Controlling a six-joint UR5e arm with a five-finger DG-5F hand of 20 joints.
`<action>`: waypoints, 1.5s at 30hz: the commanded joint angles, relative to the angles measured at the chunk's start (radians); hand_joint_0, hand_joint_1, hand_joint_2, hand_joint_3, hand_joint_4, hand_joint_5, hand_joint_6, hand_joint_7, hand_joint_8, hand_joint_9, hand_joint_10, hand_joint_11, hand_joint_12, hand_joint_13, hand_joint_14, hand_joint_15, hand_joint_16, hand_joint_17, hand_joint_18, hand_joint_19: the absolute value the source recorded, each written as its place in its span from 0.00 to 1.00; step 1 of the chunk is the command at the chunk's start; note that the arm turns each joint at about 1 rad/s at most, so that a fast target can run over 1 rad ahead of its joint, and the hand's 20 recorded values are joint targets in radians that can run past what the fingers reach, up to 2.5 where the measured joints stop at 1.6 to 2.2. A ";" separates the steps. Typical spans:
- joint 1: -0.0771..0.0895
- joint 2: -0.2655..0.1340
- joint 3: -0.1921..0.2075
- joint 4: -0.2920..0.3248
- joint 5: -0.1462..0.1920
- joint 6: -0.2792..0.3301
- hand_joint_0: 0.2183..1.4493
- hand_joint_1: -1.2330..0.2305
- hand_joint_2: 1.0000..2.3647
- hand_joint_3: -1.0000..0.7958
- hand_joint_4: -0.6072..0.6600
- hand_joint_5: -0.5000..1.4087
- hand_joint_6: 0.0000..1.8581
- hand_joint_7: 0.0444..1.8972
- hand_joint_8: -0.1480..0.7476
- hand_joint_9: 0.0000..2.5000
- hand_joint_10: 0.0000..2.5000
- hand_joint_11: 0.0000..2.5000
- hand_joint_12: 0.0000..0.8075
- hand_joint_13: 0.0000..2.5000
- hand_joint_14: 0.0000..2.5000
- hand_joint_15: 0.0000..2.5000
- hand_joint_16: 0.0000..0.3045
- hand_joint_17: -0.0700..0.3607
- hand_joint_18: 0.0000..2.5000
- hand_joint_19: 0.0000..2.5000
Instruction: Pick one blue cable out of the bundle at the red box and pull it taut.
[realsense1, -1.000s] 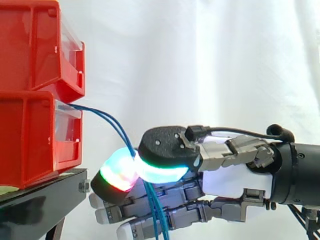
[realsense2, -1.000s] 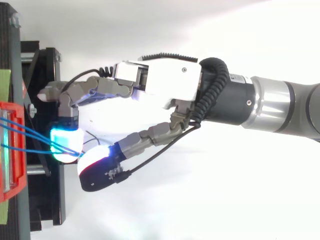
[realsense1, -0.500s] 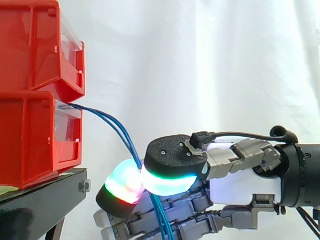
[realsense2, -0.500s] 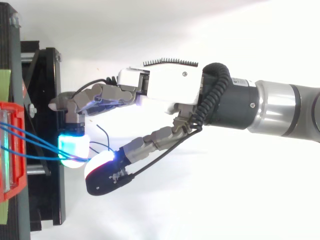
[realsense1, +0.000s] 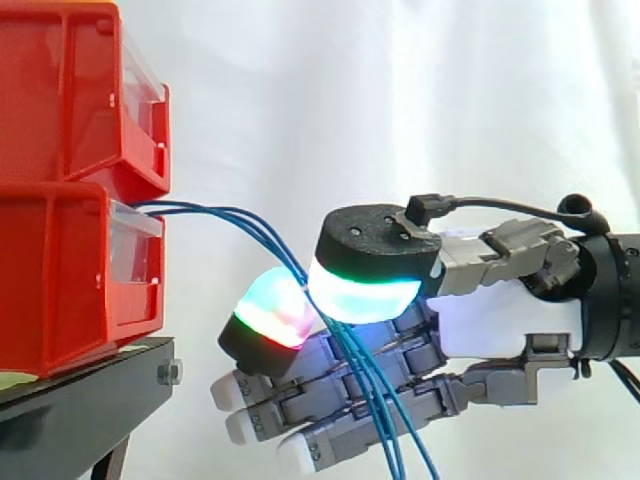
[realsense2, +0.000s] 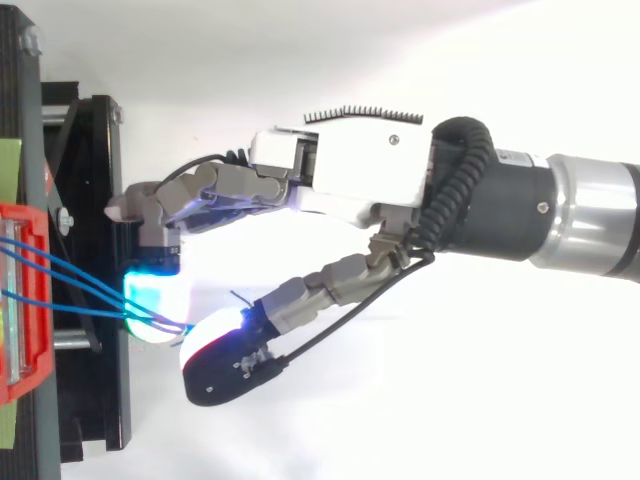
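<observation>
Cables (realsense1: 200, 209) from red box (realsense1: 60, 270) sit pinched between fingers (realsense1: 272, 310).

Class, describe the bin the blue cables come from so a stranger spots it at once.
Find the black stand at the side view's left, with two red bins stacked. Take the lower bin: blue cables leave only its front.

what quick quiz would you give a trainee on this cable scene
1. True or false: the blue cables from the lower red bin to the hand run in a straight, tight line.
2. Where does the hand hold them? A between two glowing pads; B wrapped round the wrist; C under the palm.
3. Fill in: beyond the pinch the cables hang ___.
Key: 1 false, they curve; 2 A; 3 down.
</observation>
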 joint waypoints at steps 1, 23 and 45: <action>0.000 0.006 -0.002 -0.048 -0.004 0.005 0.33 0.26 0.01 0.40 0.64 0.16 0.46 0.55 0.53 0.09 0.00 0.03 0.51 0.07 0.00 0.00 0.20 0.49 0.14 0.07; 0.000 0.025 0.000 -0.122 -0.004 0.045 0.40 0.22 0.00 0.28 0.64 0.16 0.46 0.53 0.53 0.08 0.00 0.02 0.50 0.07 0.00 0.00 0.20 0.48 0.15 0.06; 0.000 0.025 0.000 -0.122 -0.005 0.059 0.30 0.31 0.01 0.36 0.67 0.18 0.46 0.60 0.57 0.15 0.00 0.04 0.52 0.11 0.00 0.01 0.21 0.49 0.17 0.08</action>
